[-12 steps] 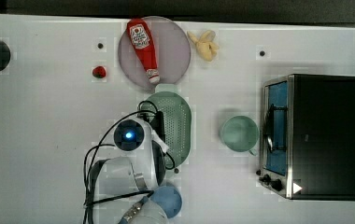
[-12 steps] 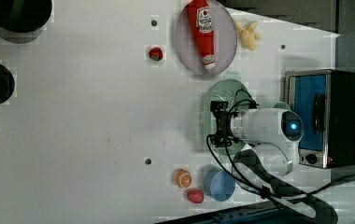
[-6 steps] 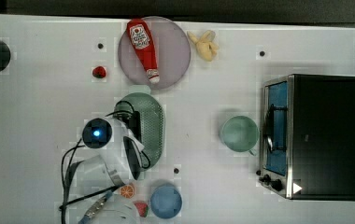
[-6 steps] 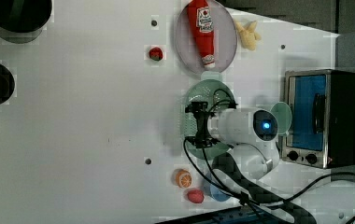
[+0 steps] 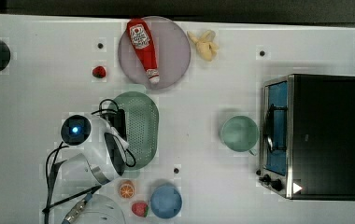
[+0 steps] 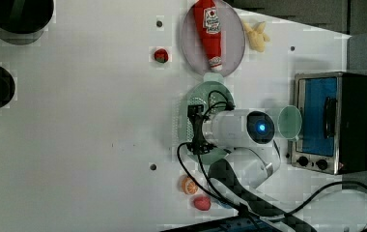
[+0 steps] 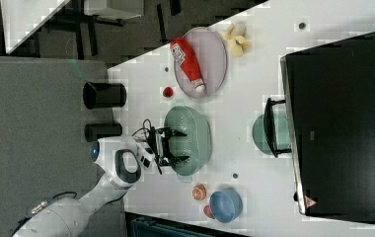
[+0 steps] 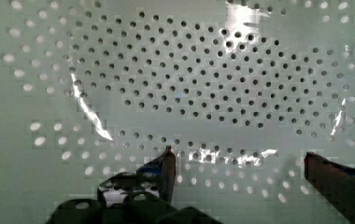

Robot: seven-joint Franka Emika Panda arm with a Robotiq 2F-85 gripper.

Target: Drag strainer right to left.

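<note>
With its fingers spread wide inside the bowl, my gripper (image 7: 172, 146) reaches into the strainer (image 5: 140, 128) at the centre of the top view, grasping nothing.

From my remote station I see the white arm (image 5: 89, 154) rise from the lower left of the top view, its wrist bent over the strainer's left rim. In the right view the arm slants up from the lower left, black fingertips (image 7: 181, 132) apart over the perforated floor; the wrist view shows both tips (image 8: 168, 163) hovering close to the holes. The strainer sits just below the grey plate (image 5: 175, 56) holding the ketchup bottle (image 5: 144, 44), well left of the green mug (image 5: 239, 133) and the toaster oven (image 5: 325, 135).
</note>
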